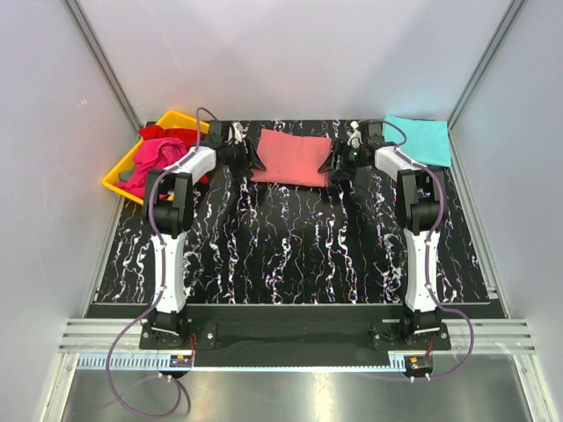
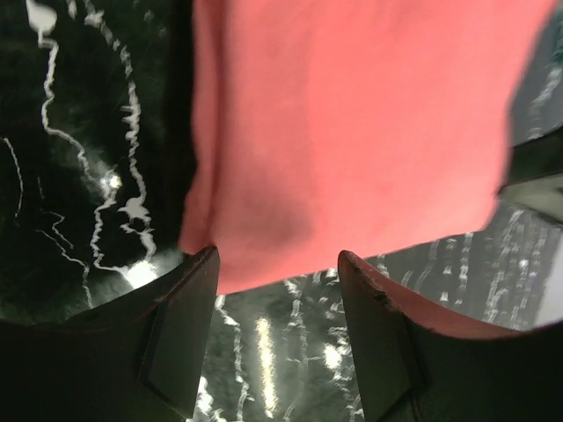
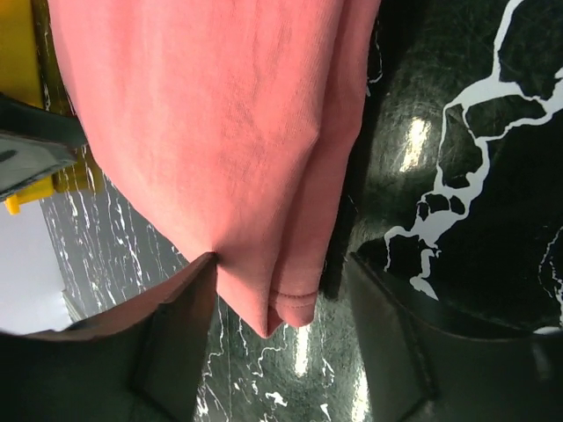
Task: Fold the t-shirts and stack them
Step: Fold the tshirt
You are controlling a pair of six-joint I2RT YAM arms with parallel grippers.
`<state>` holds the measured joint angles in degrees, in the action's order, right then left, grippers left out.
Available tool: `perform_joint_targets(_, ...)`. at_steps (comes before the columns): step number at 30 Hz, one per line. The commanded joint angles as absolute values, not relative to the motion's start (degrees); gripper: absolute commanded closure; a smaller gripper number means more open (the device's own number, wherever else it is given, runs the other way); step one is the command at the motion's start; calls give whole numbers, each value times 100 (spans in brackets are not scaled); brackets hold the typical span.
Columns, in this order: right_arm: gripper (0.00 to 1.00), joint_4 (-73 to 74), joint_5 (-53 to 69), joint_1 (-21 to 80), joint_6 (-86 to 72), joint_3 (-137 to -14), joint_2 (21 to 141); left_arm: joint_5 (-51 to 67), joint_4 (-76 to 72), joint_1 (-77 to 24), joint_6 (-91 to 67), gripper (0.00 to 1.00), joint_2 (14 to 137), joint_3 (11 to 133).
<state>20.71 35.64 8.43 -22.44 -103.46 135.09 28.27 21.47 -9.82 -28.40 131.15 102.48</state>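
Observation:
A salmon-pink t-shirt (image 1: 290,156) lies folded into a rectangle at the back middle of the table. My left gripper (image 1: 247,159) stands open at its left edge. In the left wrist view the pink cloth's corner reaches in between the fingertips of that gripper (image 2: 277,255). My right gripper (image 1: 338,163) stands open at the right edge. A folded corner of the pink shirt (image 3: 264,176) reaches into the gap of this gripper (image 3: 281,259), unclamped. A turquoise t-shirt (image 1: 420,139) lies flat at the back right. Magenta (image 1: 157,158) and red (image 1: 181,134) t-shirts sit crumpled in the tray.
A yellow plastic tray (image 1: 119,180) stands at the back left corner, tilted to the table edge. The table top is black with white marbling (image 1: 290,246). Grey walls close in the back and both sides.

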Motion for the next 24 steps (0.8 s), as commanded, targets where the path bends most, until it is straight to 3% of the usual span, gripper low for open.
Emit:
perform_joint_targets(1,34,1872,3630,879,-2127,-10204,13562,2706,2162,-984,-2522,39,13183,10336)
perform_joint_targets(8,55,1600,3928,879,-2285,-10037,13562,2804,2382,-1011,-2408,40,13474,10512)
perform_joint_targets(16,93,1512,3981,879,-2215,-9800,13553,2436,2610,-1020,-2101,36,12824,10301)
perform_joint_targets(19,98,1599,4034,888,-2101,-9756,13553,2286,2856,-1020,-1943,35,12700,10485)
perform_joint_targets(24,99,1591,4175,861,-2057,-9747,13570,2215,2971,-1020,-1802,34,12867,10547)
